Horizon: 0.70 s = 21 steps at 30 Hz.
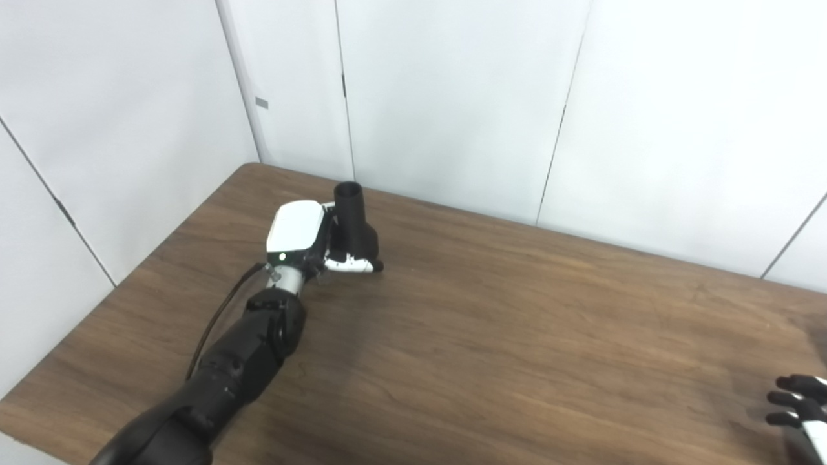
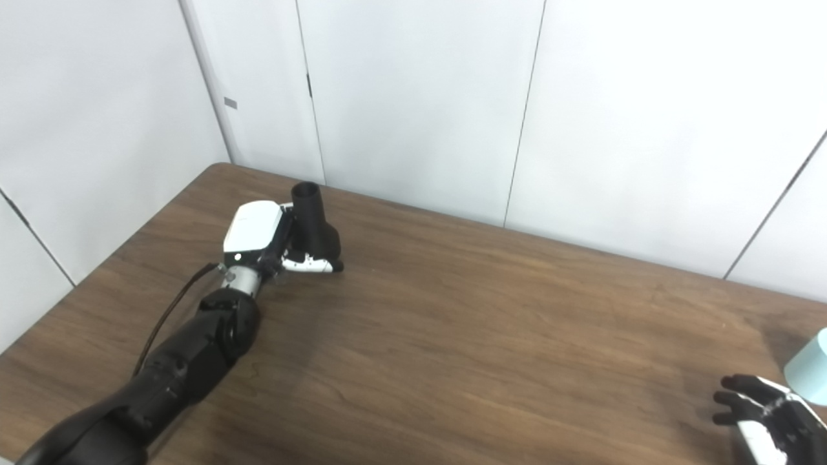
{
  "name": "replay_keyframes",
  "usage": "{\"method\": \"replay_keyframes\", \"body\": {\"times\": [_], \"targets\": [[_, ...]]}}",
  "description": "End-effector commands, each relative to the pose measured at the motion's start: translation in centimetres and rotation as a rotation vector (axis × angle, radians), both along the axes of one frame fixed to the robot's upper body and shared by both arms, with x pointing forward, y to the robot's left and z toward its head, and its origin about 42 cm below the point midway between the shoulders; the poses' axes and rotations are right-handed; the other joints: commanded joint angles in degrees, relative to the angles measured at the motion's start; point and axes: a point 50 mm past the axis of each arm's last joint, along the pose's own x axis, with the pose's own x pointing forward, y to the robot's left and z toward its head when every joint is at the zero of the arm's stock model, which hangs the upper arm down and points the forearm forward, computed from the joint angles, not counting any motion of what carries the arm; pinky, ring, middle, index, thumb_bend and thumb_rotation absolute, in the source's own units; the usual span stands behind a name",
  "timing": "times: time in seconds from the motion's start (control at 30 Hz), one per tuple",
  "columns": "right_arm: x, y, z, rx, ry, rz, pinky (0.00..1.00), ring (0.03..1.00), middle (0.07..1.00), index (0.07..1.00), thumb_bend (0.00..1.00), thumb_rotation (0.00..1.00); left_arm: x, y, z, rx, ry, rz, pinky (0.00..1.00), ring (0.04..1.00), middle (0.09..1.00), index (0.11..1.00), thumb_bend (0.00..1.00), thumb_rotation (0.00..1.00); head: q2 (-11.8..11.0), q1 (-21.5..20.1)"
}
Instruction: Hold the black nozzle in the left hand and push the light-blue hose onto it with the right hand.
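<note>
- Left hand (image 2: 271,242) fingers clamping upright stiff black plastic nozzle (image 2: 313,223) low on its body, above brown wooden worktop (image 2: 484,336);
- Right hand (image 2: 765,413) fingers spreading apart, empty, just beside light-blue hose (image 2: 811,365); likely light, bendy; gripping near its end seeming best.

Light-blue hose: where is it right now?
Only the right eye view shows the light-blue hose: a rounded end at the picture's right edge, on the brown wooden table, just beyond the open right hand.
</note>
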Motion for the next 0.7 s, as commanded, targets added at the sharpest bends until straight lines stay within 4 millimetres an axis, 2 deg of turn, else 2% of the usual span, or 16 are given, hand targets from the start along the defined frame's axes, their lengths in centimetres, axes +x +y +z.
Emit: {"method": "replay_keyframes", "body": {"times": [0.0,0.17,0.27,0.33,0.57,0.67], "targets": [[0.3,0.0,0.2,0.025,-0.034,0.001,0.46,0.593,0.626,0.579,0.68,0.49,-1.8,-0.4,-3.0,0.005,0.082,-0.014,0.68,0.452,0.447,0.522,0.50,0.00,0.1,0.1],[0.6,-0.4,0.3,0.062,-0.013,-0.014,0.45,0.575,0.609,0.561,0.71,0.47,-2.1,-1.3,-3.6,-0.027,0.064,-0.035,0.69,0.500,0.449,0.500,0.50,0.00,-1.3,-0.5],[0.8,-0.8,1.0,0.068,-0.024,-0.037,0.43,0.564,0.597,0.545,0.74,0.47,-2.2,-1.4,-3.4,-0.027,0.054,-0.052,0.69,0.491,0.455,0.498,0.50,0.00,-0.2,-0.6],[0.9,-0.8,1.3,0.072,-0.028,-0.045,0.43,0.556,0.589,0.540,0.74,0.47,-2.2,-1.6,-3.3,-0.026,0.047,-0.059,0.69,0.484,0.458,0.500,0.50,0.00,-0.3,-0.8],[0.8,-0.9,1.8,0.063,-0.032,-0.059,0.40,0.526,0.562,0.517,0.85,0.47,-2.3,-2.5,-3.3,-0.038,0.024,-0.101,0.68,0.485,0.452,0.501,0.50,0.00,-1.1,-0.8],[0.8,-0.7,1.7,0.065,-0.030,-0.058,0.40,0.530,0.567,0.519,0.86,0.48,-2.3,-2.7,-3.1,-0.041,0.023,-0.111,0.69,0.488,0.446,0.505,0.50,0.00,-0.7,-1.3]]}}
